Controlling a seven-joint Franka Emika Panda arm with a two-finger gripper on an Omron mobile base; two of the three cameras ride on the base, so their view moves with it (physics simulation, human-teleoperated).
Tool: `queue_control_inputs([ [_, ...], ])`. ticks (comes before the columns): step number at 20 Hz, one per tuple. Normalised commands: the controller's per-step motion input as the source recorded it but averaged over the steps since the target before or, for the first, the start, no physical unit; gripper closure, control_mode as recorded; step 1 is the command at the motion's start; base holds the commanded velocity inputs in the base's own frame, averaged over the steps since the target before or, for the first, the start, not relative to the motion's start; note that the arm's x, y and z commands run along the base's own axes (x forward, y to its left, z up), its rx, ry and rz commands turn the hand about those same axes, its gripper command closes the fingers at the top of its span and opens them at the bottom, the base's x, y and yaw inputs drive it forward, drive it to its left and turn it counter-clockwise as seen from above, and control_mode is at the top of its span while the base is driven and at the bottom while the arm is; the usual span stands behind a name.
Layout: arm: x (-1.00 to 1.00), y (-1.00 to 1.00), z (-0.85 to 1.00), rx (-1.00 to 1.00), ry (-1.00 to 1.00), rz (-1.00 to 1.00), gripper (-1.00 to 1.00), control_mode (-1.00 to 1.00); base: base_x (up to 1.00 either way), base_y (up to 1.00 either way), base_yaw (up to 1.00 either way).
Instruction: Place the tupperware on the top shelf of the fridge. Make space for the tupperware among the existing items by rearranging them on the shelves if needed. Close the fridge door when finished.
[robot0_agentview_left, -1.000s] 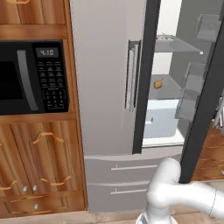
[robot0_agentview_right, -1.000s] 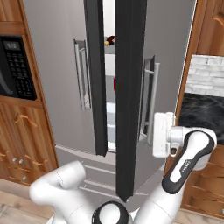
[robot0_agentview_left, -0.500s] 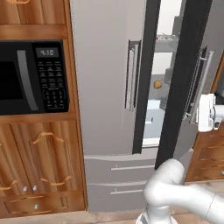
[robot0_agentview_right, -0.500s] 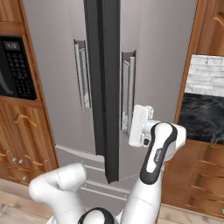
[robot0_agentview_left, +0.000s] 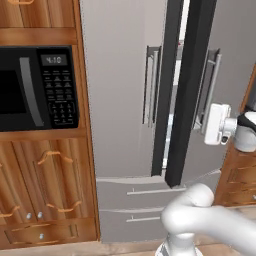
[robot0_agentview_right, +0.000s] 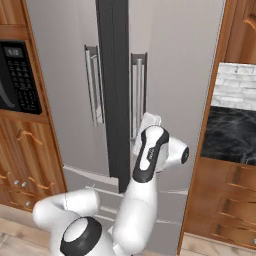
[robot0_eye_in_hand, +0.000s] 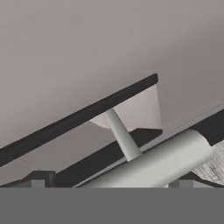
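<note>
The fridge (robot0_agentview_left: 120, 85) (robot0_agentview_right: 65, 75) stands with its right fridge door (robot0_agentview_left: 232, 55) (robot0_agentview_right: 175, 65) almost closed; the door's dark side (robot0_agentview_left: 189, 90) (robot0_agentview_right: 114, 90) leaves a narrow slit of pale interior (robot0_agentview_left: 172, 130). My gripper (robot0_agentview_left: 206, 125) (robot0_agentview_right: 142, 131) is at the door's silver bar handle (robot0_agentview_left: 210, 85) (robot0_agentview_right: 138, 95). In the hand view the handle (robot0_eye_in_hand: 153, 164) runs between my spread fingertips (robot0_eye_in_hand: 39, 180), and the gripper (robot0_eye_in_hand: 109, 183) is open. The tupperware, the top shelf and the existing items are hidden behind the door.
A black microwave (robot0_agentview_left: 35, 87) (robot0_agentview_right: 15, 75) sits in wooden cabinets left of the fridge. Two fridge drawers (robot0_agentview_left: 130, 192) lie below the doors. To the right are wooden drawers (robot0_agentview_right: 225, 200) and a dark counter with a white brick wall (robot0_agentview_right: 235, 115).
The fridge door has swung from well open to nearly closed, and my hand has travelled left with it. The shelves and door bins seen earlier are now covered.
</note>
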Motion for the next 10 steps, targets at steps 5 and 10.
queue_control_inputs([
  [5,0.54,0.48,0.63,-0.28,-0.01,-0.44,-1.0,-1.0,0.0,0.0,0.0],
  [10,0.59,0.41,0.58,-0.36,0.06,-0.53,-1.0,-1.0,0.0,0.0,0.0],
])
